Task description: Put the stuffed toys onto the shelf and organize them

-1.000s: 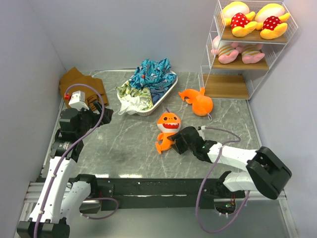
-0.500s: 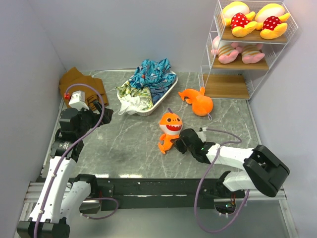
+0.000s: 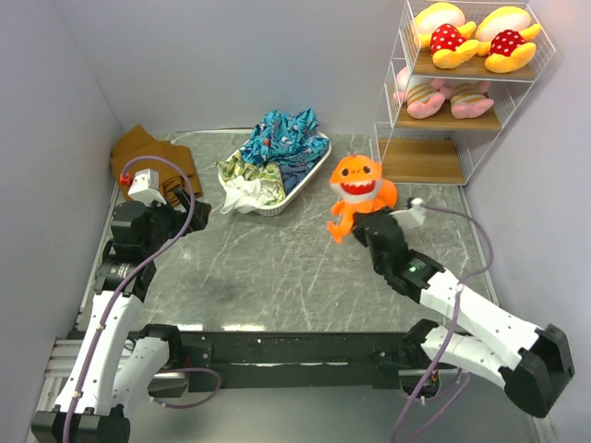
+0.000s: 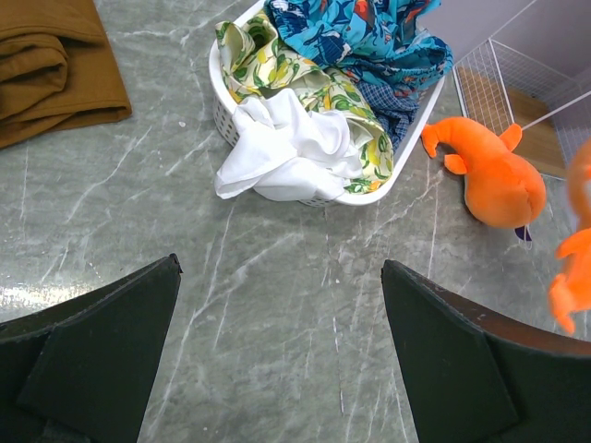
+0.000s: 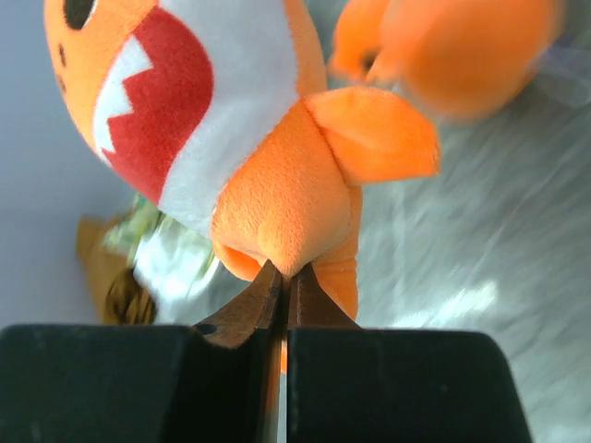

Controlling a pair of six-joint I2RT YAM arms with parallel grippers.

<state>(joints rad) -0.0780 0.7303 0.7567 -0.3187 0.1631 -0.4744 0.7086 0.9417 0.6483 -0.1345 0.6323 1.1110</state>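
Observation:
My right gripper [image 3: 367, 220] [image 5: 286, 273] is shut on the lower body of an orange shark toy [image 3: 356, 182] [image 5: 249, 138] and holds it upright in the air over the table's right middle. A second orange shark [image 3: 384, 197] [image 4: 494, 180] lies on the table just behind it, partly hidden. The shelf [image 3: 427, 162] stands at the back right. Two yellow toys [image 3: 445, 37] lie on its top board, two pink ones [image 3: 421, 98] on the middle board, and the bottom board is bare. My left gripper [image 3: 189, 218] [image 4: 282, 268] hangs open over bare table at the left.
A white oval tray [image 3: 315, 169] [image 4: 369, 197] heaped with patterned cloths sits at the back middle. A brown folded cloth [image 3: 152, 157] [image 4: 46, 65] lies in the back left corner. Grey walls close in the left, back and right sides.
The right gripper closed on the shark that stood mid-table, lifted it and carried it back and to the right toward the other shark. The left arm has not moved.

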